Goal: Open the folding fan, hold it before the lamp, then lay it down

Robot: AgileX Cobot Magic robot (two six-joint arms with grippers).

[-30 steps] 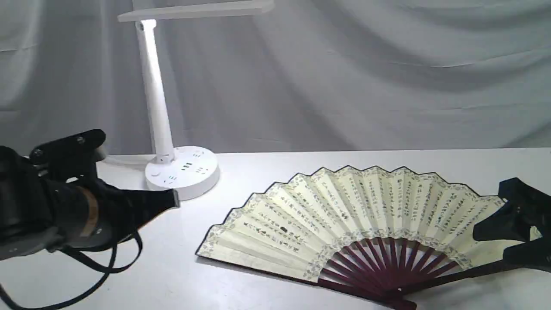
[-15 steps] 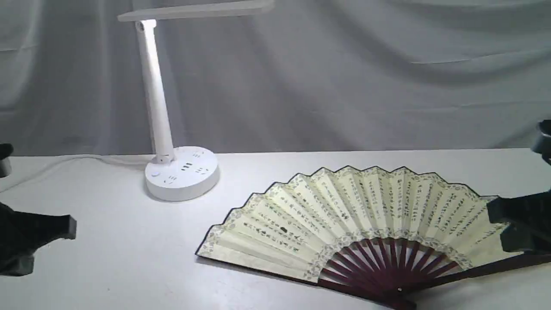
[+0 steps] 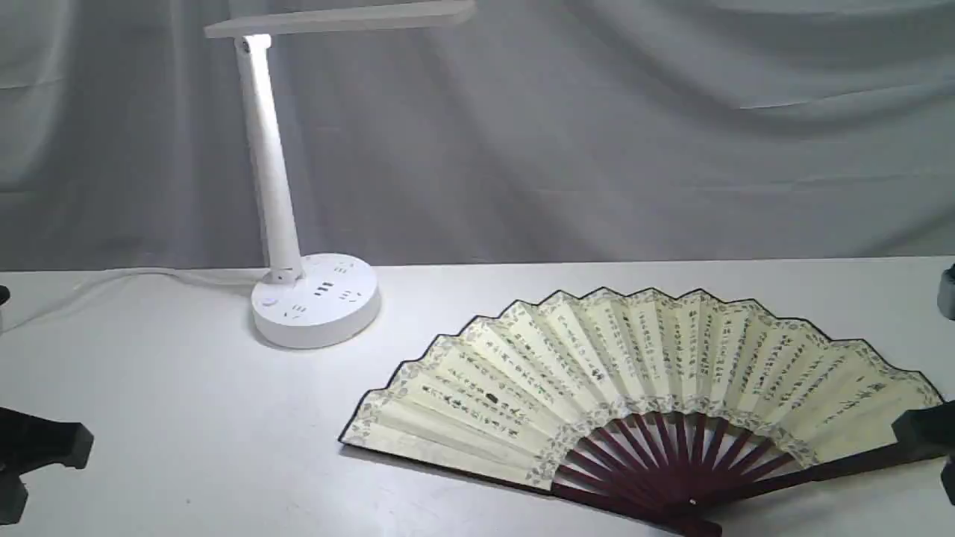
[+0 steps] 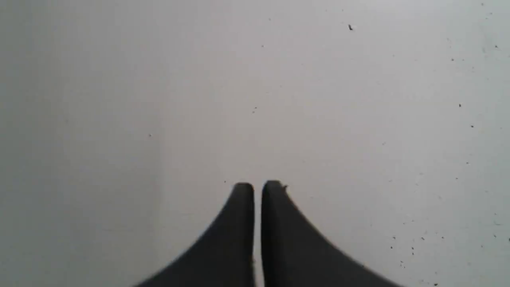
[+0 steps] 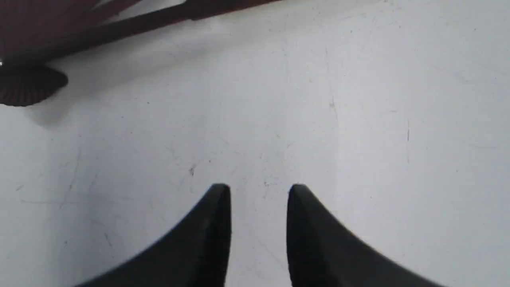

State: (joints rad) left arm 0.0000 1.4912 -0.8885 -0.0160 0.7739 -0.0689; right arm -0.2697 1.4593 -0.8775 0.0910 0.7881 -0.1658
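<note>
The folding fan (image 3: pixel 597 380) lies spread flat on the white table (image 3: pixel 186 447), cream leaf with black script, reddish-brown ribs meeting at a pivot near the front edge. Its outer rib (image 5: pixel 131 24) and pivot end show in the right wrist view. The white lamp (image 3: pixel 272 179) stands at the back left, its light bar overhead. My left gripper (image 3: pixel 45 447) is at the far left edge, its fingers (image 4: pixel 243 223) shut on nothing over bare table. My right gripper (image 5: pixel 259 191) is at the far right, just off the fan's right end, open with an empty gap.
A grey cloth backdrop (image 3: pixel 597 134) hangs behind the table. The lamp's white cord (image 3: pixel 134 277) runs along the back left of the table. Bare tabletop lies between the lamp base and the fan.
Both arms have pulled outward to the frame edges. The right gripper has come off the fan's right end and its jaws have narrowed. The fan lies still.
</note>
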